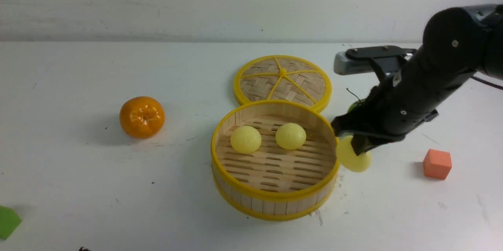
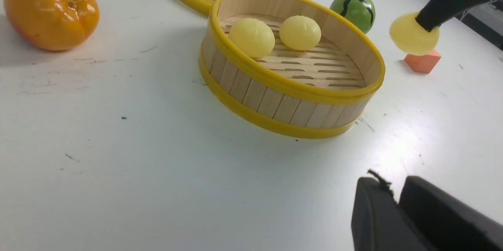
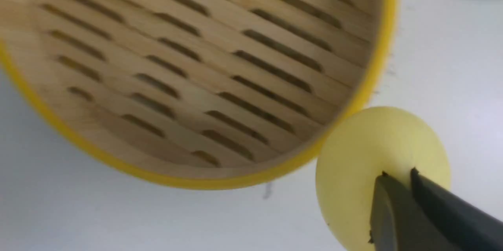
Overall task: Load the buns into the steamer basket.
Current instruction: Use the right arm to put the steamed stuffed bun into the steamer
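The right end effector [image 3: 399,176] is closed on a pale yellow bun [image 1: 357,158], its fingertips pressed against the smooth surface. This held bun hangs above the table [image 1: 98,188], just outside the steamer basket [image 1: 274,206] on the robot's right; in the front view it slightly overlaps the yellow rim, while the left wrist view shows it raised and apart from the basket. Two other buns already sit inside the basket, toward its far side: the left bun [image 1: 246,140] and the middle bun [image 1: 290,136], next to each other with a gap between them on the slatted wooden floor. The near part of that floor is bare. The basket stands upright on the table, and the woven lid [image 1: 283,78] lies flat behind it, yellow spokes facing up; whether the two touch is unclear. An orange fruit [image 1: 142,117] rests well to the left of the basket. A green striped ball [image 2: 353,11] is on the far right side, partly hidden by the right arm in the front view. A small orange-red block [image 1: 437,163] lies farther to the right, and part of a green block [image 1: 8,222] shows at the front view's left edge. The left end effector [image 2: 393,188] holds nothing; its fingertips are close together, but I cannot tell whether it is fully closed.
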